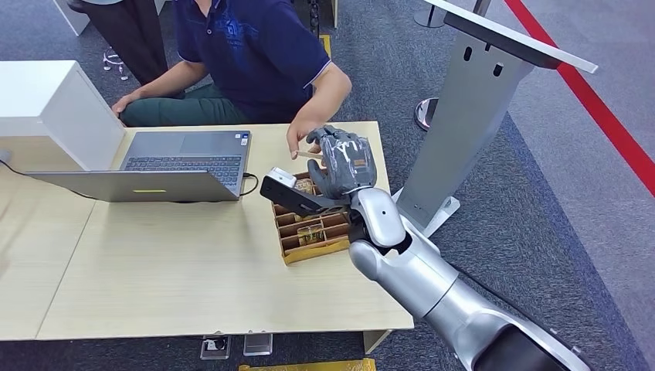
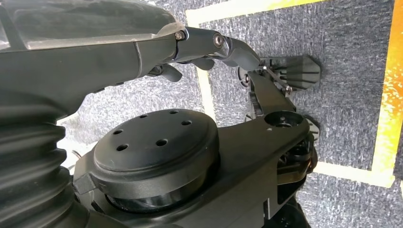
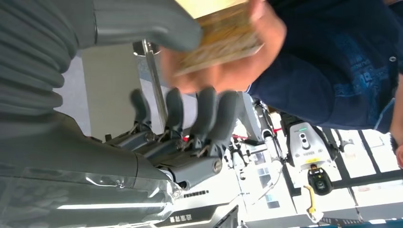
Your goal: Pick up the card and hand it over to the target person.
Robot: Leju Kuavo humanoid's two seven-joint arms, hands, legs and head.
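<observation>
Fingers [image 1: 344, 148] of the right hand [image 1: 344, 164] are raised over the far edge of the desk [image 1: 193, 270], and a thin pale card [image 1: 310, 154] is seen at their tips, with the person's hand [image 1: 296, 140] touching its other end. In the right wrist view the card [image 3: 222, 37] lies between the thick grey thumb [image 3: 142, 23] and the blurred palm of the person's hand [image 3: 223, 61], while the darker fingers [image 3: 204, 111] stand straight and apart from it. Whether the card is pinched by the robot at this moment or already borne by the person cannot be told from these pictures.

The handover itself is judged to be the step in hand. It is best done with the arm kept steady and the card held level, and with any remaining pinch eased only once the person's grip is clearly closed on the card. A sudden withdrawal is to be avoided, since the card could be dropped onto the divided wooden tray [image 1: 313, 232] just below.

To the left of the tray, an open laptop [image 1: 166, 164] is set on the desk, and a white box [image 1: 54, 108] stands beside it. The left hand [image 2: 209, 47] is shown hanging above grey carpet, its fingers bent with nothing seen in them.
</observation>
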